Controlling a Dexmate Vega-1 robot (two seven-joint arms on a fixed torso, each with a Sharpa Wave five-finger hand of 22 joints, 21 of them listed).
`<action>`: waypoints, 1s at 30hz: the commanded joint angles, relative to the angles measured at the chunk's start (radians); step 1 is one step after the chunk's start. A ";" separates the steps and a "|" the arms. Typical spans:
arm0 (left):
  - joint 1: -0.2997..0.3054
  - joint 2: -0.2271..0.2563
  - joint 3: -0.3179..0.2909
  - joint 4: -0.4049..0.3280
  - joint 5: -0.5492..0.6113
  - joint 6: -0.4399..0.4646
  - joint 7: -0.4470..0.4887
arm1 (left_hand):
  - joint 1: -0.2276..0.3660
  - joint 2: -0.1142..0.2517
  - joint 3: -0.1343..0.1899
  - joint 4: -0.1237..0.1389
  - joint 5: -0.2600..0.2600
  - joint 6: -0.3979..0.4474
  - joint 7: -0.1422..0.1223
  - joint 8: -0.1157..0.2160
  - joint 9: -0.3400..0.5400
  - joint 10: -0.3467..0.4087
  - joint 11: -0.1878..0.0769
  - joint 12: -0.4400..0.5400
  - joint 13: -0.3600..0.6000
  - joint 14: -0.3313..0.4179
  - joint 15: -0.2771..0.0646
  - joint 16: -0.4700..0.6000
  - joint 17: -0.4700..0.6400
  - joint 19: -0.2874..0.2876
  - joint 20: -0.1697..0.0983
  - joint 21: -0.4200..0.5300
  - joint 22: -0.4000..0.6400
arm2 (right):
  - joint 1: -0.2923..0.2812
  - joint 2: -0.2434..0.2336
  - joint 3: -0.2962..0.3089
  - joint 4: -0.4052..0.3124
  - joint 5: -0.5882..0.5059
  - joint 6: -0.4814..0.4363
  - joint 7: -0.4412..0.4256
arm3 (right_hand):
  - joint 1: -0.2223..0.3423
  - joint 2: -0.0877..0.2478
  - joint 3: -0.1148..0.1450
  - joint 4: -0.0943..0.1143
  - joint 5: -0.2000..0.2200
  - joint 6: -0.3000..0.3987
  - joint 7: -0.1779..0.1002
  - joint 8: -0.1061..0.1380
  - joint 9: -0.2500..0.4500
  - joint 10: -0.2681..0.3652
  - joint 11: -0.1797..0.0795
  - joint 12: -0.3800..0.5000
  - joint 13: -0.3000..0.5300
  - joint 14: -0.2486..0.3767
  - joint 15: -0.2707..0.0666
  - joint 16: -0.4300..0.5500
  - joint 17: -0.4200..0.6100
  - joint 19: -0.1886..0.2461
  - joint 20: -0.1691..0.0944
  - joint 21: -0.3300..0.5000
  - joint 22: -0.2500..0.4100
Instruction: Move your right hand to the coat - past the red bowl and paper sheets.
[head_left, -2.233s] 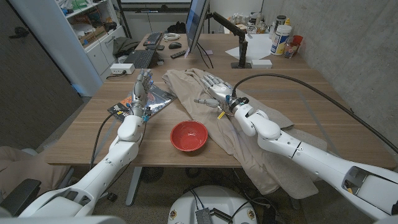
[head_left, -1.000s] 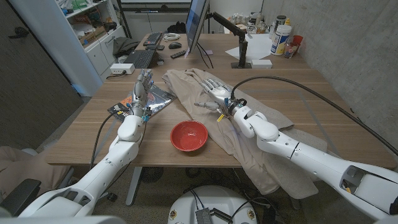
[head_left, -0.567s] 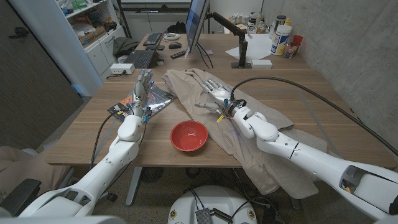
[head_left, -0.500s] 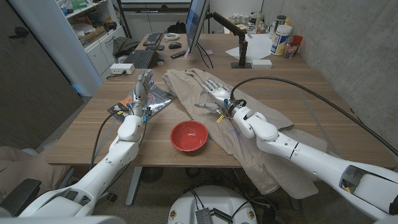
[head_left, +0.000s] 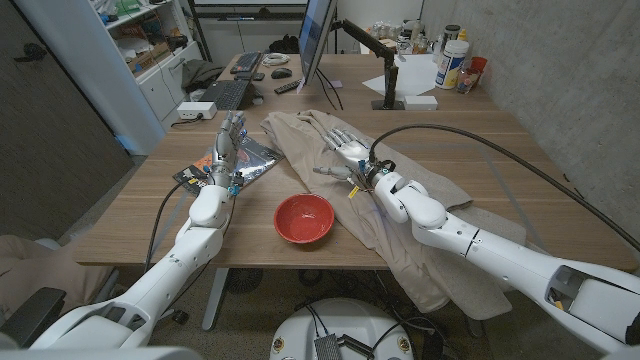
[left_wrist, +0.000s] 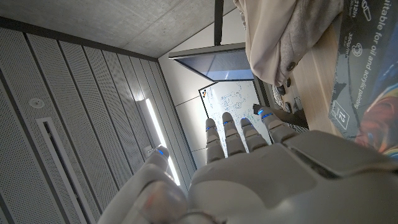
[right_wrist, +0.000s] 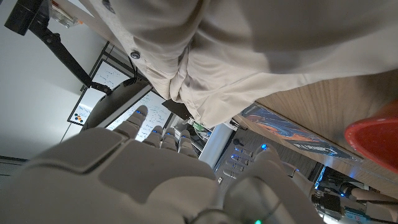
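Note:
A beige coat lies spread across the table's middle and hangs over the near edge. My right hand is over its upper part, fingers stretched out and holding nothing; I cannot tell whether it touches the cloth. The red bowl sits just left of the coat, near the front edge. My left hand stands with straight fingers over glossy printed paper sheets. The right wrist view shows the coat, the bowl's rim and my right hand. The left wrist view shows the coat, sheets and my left hand.
At the back stand a monitor, a keyboard, a remote and a white box. A monitor arm base and a white bottle sit at the far right. Bare wood lies right of the coat.
My right forearm and hand have barely moved over the coat. The left arm, bowl and sheets have stayed put.

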 joint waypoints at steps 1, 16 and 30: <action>0.000 0.000 0.000 -0.001 -0.001 0.002 -0.001 | 0.002 0.006 -0.003 0.001 0.010 0.005 0.000 0.002 0.002 0.000 0.005 0.003 0.003 0.000 -0.003 0.002 0.002 0.011 0.002 -0.002 0.004 | 0.001 0.005 -0.002 0.010 0.001 0.000 -0.002 | 0.000 0.007 -0.006 0.000 0.004 0.003 -0.004 0.008 0.005 0.002 -0.002 0.005 0.003 -0.051 -0.001 0.009 -0.001 0.003 0.008 -0.003 0.005; -0.001 -0.001 0.000 0.004 -0.002 -0.004 -0.005 | 0.002 0.007 -0.005 0.001 0.010 0.007 -0.001 0.002 0.002 -0.001 0.003 0.003 0.003 -0.001 -0.003 0.001 0.002 0.013 0.002 -0.007 0.004 | 0.001 0.004 -0.004 0.018 0.009 0.002 -0.007 | 0.001 0.009 -0.008 0.001 0.004 0.003 -0.011 0.008 0.005 0.005 -0.002 0.006 0.003 -0.050 -0.001 0.009 -0.001 0.003 0.008 -0.003 0.005; -0.001 -0.001 -0.001 0.005 -0.005 -0.005 -0.008 | 0.003 0.008 -0.006 0.001 0.010 0.007 0.000 0.002 0.002 -0.001 0.002 0.003 0.003 0.000 -0.002 0.001 0.002 0.015 0.002 -0.011 0.004 | 0.006 0.009 -0.020 0.034 0.000 0.000 -0.001 | 0.002 0.010 -0.010 0.002 0.004 0.005 -0.014 0.009 0.005 0.005 -0.002 0.006 0.003 -0.050 -0.001 0.009 -0.002 0.003 0.008 -0.003 0.005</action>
